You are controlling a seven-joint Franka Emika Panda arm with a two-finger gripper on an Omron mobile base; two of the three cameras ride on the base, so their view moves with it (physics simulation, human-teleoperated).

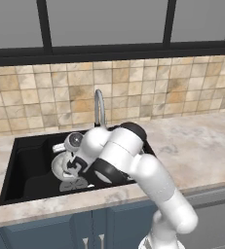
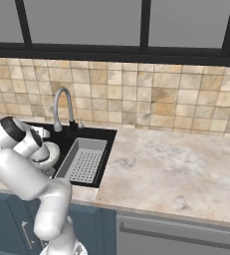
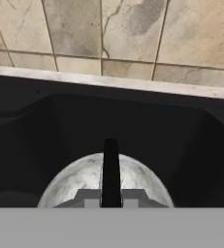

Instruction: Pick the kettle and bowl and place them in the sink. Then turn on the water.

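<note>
Your arm (image 1: 148,175) reaches from the near right over the counter edge and down into the sink (image 1: 31,165). It covers the right half of the basin in the left base view. The faucet (image 1: 100,104) stands at the far rim, just behind the arm's wrist, with its spout curving over the basin. From the right base view the faucet (image 2: 61,104) is clear of the arm and sits far of the hand.

The drain tray (image 2: 84,159) is a grey perforated tray in the right part of the sink, just right of the hand, with nothing in it. The counter (image 1: 196,146) runs off to the right. The tile wall (image 2: 151,99) is behind it, with a dark-framed window (image 1: 109,24) above. Blue cabinets (image 1: 46,228) sit under the sink.

The kettle (image 3: 79,181) is inside the basin, left of the tray. In the hand view you see its silvery dome right under the hand, with the sink's black far wall beyond it. It shows as a pale round shape (image 1: 60,165) at the hand in the left base view.

The gripper (image 3: 111,198) is pressed together, pinching the kettle's thin black handle (image 3: 111,164), which rises between the tips. You can't tell whether the kettle touches the sink floor.
</note>
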